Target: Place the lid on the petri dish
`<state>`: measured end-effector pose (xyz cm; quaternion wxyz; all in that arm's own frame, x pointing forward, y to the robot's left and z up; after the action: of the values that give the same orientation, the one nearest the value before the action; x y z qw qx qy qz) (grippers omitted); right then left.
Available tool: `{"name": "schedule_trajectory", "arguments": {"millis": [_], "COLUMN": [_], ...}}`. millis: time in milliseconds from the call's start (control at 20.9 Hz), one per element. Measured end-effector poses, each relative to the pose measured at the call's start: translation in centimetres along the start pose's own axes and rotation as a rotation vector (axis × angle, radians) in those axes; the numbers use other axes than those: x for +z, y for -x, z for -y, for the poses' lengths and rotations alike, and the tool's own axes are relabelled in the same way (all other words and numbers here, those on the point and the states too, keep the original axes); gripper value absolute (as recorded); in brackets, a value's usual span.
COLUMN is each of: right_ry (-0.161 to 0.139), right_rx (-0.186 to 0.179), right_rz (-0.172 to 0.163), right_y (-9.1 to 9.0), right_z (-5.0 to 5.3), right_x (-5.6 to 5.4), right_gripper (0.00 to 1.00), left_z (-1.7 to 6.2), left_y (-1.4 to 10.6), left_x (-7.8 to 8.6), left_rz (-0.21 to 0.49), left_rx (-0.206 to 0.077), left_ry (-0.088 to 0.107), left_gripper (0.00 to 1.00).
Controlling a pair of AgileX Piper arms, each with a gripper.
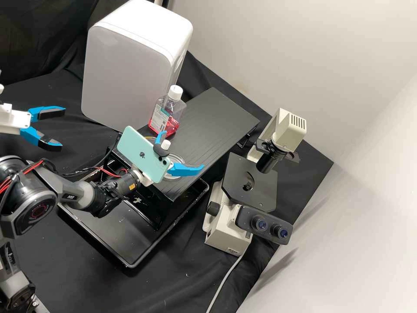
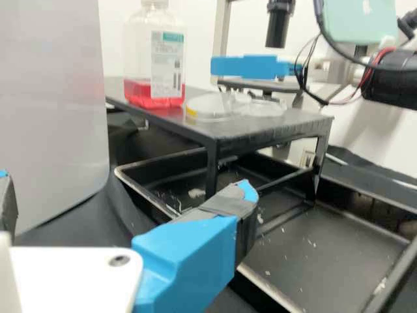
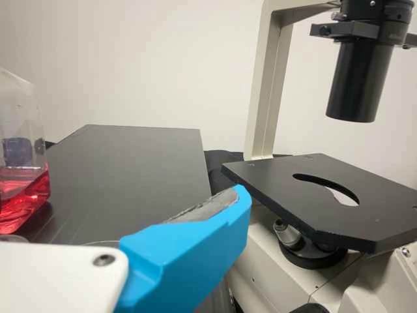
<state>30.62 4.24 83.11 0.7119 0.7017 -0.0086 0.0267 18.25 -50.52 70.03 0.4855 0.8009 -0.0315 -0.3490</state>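
Right gripper (image 1: pixel 182 149): fingers spread, gripping nothing, poised above one clear petri dish half (image 1: pixel 176 157) on the raised black shelf (image 1: pixel 217 121). Second clear half (image 2: pixel 210 107) just beside it, toward 10 o'clock; which one is the lid, cannot tell. Red-liquid bottle (image 1: pixel 167 114) at 11 o'clock. Left gripper (image 1: pixel 58 128): fingers spread, empty, well apart at 9 o'clock.

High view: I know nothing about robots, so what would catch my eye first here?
The bottle of red liquid on the raised black shelf, before a big white box. Beside it the right gripper, bright blue fingers spread, hangs above a clear dish. A white microscope stands right of the shelf.
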Motion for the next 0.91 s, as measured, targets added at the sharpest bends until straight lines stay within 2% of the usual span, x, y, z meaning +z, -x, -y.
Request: {"name": "schedule_trajectory", "arguments": {"millis": [143,287,525,573,764,907], "right_ry": [0.000,0.000,-0.006,-0.007,0.025,0.048], "right_rx": [0.000,0.000,-0.003,-0.007,-0.029,-0.013], "right_rz": [0.000,0.000,-0.006,-0.019,-0.067,-0.114], "right_y": [0.0,0.0,0.0,0.1,0.9,1.6], "right_z": [0.0,0.0,0.2,0.3,1.0,1.5], "right_x": [0.0,0.0,-0.3,-0.7,-2.0,-3.3], "right_gripper": [1.00,1.00,1.00,1.00,1.00,1.00], "left_z": [0.43,0.61,0.86,0.85,0.80,0.80], "left_y": [-0.2,-0.3,-0.7,-0.7,-0.7,-0.7], "left_x": [0.0,-0.1,0.0,0.0,-0.1,-0.1], "left_rz": [-0.002,-0.014,-0.012,-0.015,-0.028,-0.028], "left_rx": [-0.019,-0.024,-0.034,-0.033,-0.027,-0.027], "left_ry": [0.005,0.019,0.022,0.023,0.029,0.029], "left_gripper": [1.00,1.00,1.00,1.00,1.00,1.00]}}
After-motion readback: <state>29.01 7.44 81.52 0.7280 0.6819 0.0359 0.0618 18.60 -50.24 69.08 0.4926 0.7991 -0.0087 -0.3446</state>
